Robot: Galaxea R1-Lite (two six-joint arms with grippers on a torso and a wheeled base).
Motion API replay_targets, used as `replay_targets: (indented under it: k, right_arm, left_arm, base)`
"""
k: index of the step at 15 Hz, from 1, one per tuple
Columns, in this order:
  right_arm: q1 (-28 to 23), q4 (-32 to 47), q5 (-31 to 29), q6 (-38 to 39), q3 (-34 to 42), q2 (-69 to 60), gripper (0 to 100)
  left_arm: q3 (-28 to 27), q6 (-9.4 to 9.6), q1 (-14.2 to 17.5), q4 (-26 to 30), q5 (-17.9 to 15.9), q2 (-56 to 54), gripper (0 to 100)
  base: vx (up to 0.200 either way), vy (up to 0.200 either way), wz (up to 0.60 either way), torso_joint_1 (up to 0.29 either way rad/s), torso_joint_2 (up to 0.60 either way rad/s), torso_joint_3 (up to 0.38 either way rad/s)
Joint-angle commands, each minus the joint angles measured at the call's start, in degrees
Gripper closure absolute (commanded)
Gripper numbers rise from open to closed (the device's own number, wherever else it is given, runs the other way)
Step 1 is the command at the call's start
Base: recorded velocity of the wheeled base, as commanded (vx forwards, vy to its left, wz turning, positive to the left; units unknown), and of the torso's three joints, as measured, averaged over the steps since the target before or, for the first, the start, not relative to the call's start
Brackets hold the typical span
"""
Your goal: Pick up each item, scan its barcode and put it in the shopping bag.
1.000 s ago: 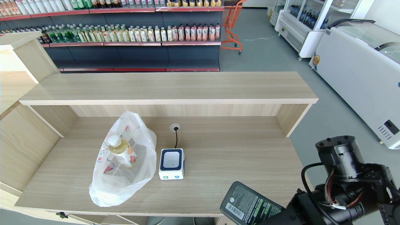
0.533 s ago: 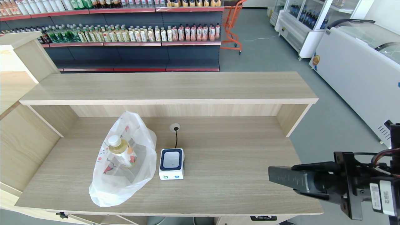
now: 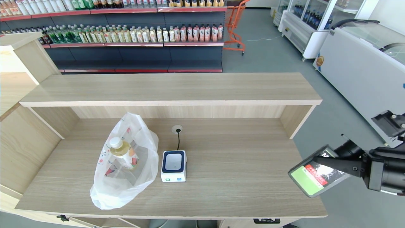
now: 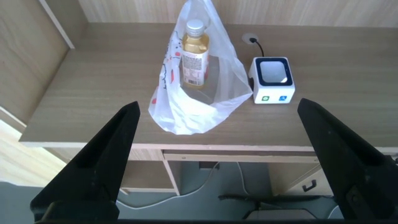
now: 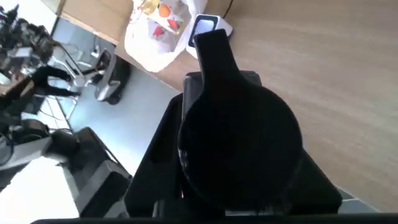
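Observation:
A dark flat packet [image 3: 314, 177] with a green and red label hangs in the air just past the counter's right end, and my right gripper [image 3: 340, 164] is shut on it. The white shopping bag [image 3: 125, 164] stands on the counter's left part with a yellow drink bottle [image 3: 122, 153] upright inside. Just to the right of the bag lies the white barcode scanner [image 3: 173, 165], window up. My left gripper [image 4: 217, 186] hovers open above the counter's front edge, looking down on the bag [image 4: 193, 93], the bottle [image 4: 194, 53] and the scanner [image 4: 272, 80].
The wooden counter [image 3: 234, 171] has a raised shelf [image 3: 171, 88] along its back and side panels at both ends. The scanner's cable [image 3: 178, 139] runs to a hole behind it. Store shelves and freezers stand beyond.
My right arm has swung the packet from the counter's front edge out to its right end and turned it over; the barcode side showed before, the green and red face shows now.

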Motion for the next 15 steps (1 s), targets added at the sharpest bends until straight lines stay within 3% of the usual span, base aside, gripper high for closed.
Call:
replay_targets:
  k: [1, 4, 8, 15]
  right_arm:
    - [-1.59, -1.24, -0.87, 11.77, 1.16, 2.87, 100]
    - [-1.41, -1.24, -1.31, 17.13, 2.30, 2.17, 100]
    - [-1.50, -1.33, -1.40, 17.13, 2.39, 1.91, 100]
    - [-1.59, -1.24, -1.49, 17.40, 0.80, 2.52, 100]
  left_arm:
    - [0.01, -0.03, 0.00, -0.01, -0.06, -0.02, 0]
    - [0.01, -0.03, 0.00, -0.01, -0.06, -0.02, 0]
    - [0.01, 0.14, 0.00, -0.01, -0.06, -0.02, 0]
    - [0.01, -0.12, 0.00, -0.01, 0.03, -0.02, 0]
  base:
    - [0.000, 0.000, 0.00, 0.000, 0.00, 0.000]
    - [0.000, 0.000, 0.00, 0.000, 0.00, 0.000]
    - [0.000, 0.000, 0.00, 0.000, 0.00, 0.000]
    - [0.000, 0.200, 0.00, 0.002, 0.00, 0.005]
